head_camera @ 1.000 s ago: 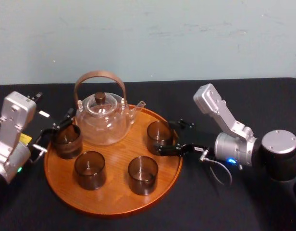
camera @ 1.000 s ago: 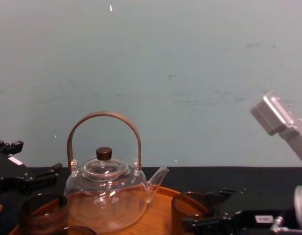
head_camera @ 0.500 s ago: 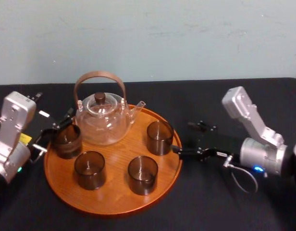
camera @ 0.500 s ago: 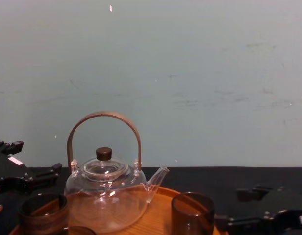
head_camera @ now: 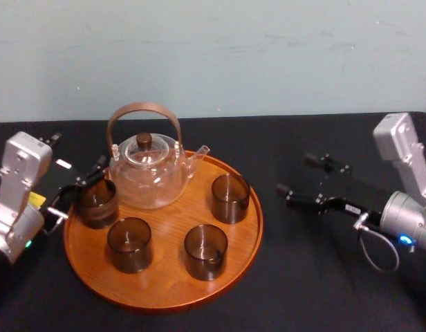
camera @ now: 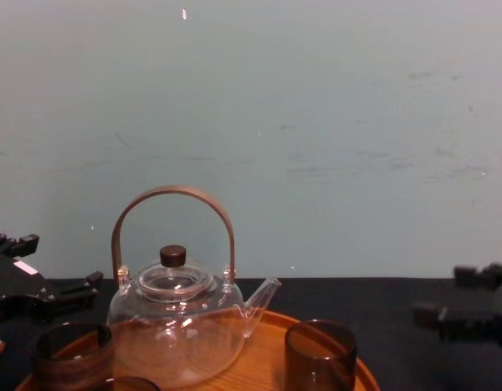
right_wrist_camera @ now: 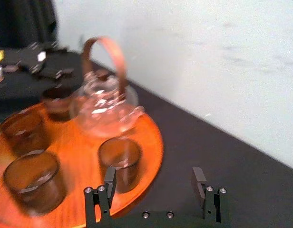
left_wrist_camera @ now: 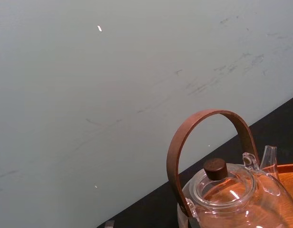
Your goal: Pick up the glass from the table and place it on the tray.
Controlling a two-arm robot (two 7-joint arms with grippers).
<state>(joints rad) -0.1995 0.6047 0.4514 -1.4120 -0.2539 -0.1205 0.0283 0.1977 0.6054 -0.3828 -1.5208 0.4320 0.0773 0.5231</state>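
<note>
The glass (head_camera: pixel 230 198) stands upright on the right side of the round wooden tray (head_camera: pixel 164 280), free of any grip; it also shows in the right wrist view (right_wrist_camera: pixel 120 161) and the chest view (camera: pixel 319 355). My right gripper (head_camera: pixel 294 174) hovers open and empty over the black table (head_camera: pixel 303 283), a short way right of the tray's rim, with the glass ahead of its spread fingers (right_wrist_camera: pixel 110 179). My left gripper (head_camera: pixel 81 185) rests open at the tray's left edge, beside another glass (head_camera: pixel 97 203).
A glass teapot (head_camera: pixel 147 169) with a brown arched handle occupies the back of the tray. Two more dark glasses (head_camera: pixel 129 243) (head_camera: pixel 205 250) stand at the tray's front. A pale wall rises behind the table.
The right gripper, whose fingers flanked the right-hand glass a second ago, has drawn back to the right off the tray. The glass stays on the tray. The left arm has not moved.
</note>
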